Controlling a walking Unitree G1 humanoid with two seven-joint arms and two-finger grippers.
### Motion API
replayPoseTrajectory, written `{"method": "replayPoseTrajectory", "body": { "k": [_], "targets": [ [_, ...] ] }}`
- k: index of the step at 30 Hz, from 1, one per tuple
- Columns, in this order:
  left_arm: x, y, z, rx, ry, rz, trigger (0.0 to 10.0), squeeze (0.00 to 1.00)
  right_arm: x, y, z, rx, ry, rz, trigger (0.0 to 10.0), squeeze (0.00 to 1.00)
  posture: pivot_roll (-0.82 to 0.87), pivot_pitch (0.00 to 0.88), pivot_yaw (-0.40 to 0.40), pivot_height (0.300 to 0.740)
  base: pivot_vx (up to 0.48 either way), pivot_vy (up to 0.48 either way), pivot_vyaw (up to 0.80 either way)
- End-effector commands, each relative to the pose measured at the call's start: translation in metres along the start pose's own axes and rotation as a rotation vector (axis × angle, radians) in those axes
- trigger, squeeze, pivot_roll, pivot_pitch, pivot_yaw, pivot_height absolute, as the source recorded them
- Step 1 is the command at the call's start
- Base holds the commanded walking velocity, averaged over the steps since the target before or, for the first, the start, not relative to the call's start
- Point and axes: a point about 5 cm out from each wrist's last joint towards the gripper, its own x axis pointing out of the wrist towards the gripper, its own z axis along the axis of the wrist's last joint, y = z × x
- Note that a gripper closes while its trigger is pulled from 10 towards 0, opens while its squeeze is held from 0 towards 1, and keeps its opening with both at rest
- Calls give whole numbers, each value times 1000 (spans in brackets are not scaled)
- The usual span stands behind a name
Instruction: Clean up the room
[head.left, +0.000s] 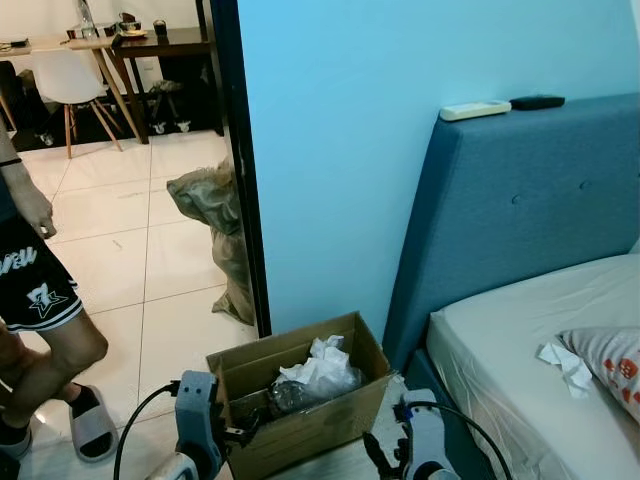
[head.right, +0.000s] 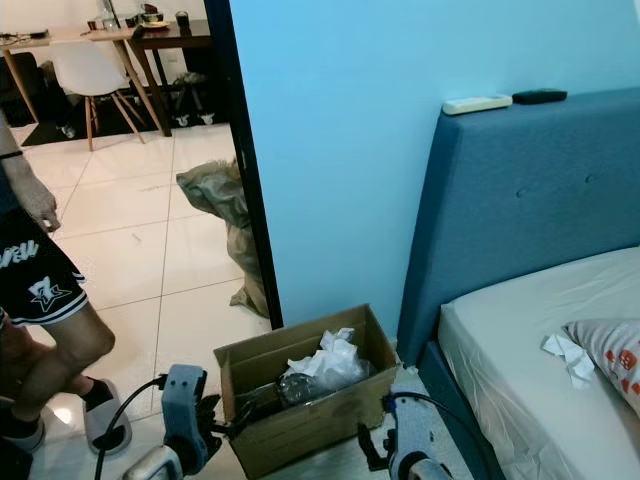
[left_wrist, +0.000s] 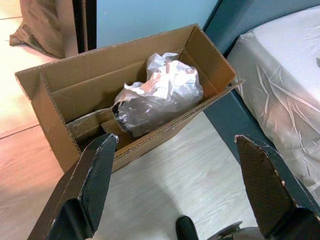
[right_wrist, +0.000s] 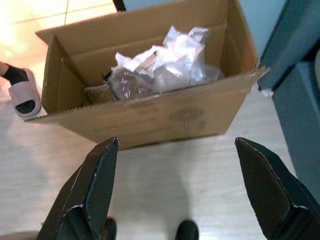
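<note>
- Done so far, by my reading: the cardboard box (head.left: 300, 400) on the floor by the bed (head.left: 530, 340) already holds crumpled plastic wrap (left_wrist: 160, 97).
- Left to do: a crumpled tissue (head.left: 566, 364) lies on the mattress beside the pillow (head.left: 610, 365).
- The left tool (left_wrist: 175, 192) and right tool (right_wrist: 177, 192) hang wide apart and empty, both near the box.

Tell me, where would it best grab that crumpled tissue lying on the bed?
Probably from straight above, with the right claw, pinching the raised bunched middle of the crumpled tissue. It lies loose on the flat mattress beside the patterned pillow, so its sides offer little to grip.
</note>
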Motion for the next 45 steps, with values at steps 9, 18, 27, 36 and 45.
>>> {"method": "replayPoseTrajectory", "body": {
  "k": [9, 18, 27, 36, 45],
  "targets": [
    [11, -27, 1, -52, -27, -92, 10000, 0, 0, -23, 33, -108, -131, -34, 10000, 0, -68, 0, -21, 740, 0, 0, 0],
    [14, -32, 3, -103, -48, -75, 10000, 0, 6, -16, 61, -255, -195, 54, 10000, 0, -70, 0, -35, 740, 0, 0, 0],
    [12, -34, 3, -90, -39, -93, 10000, 0, 4, -12, 75, -233, -257, 68, 10000, 0, -69, 0, -25, 740, 0, 0, 0],
    [10, -33, 5, -88, -49, -78, 10000, 0, 5, -11, 65, -264, -198, 71, 10000, 0, -50, 0, -34, 740, 0, 0, 0],
    [8, -33, 5, -99, -44, -79, 10000, 0, 1, -13, 63, -241, -193, 52, 10000, 0, -51, 0, -34, 740, 0, 0, 0]
  ]
}}
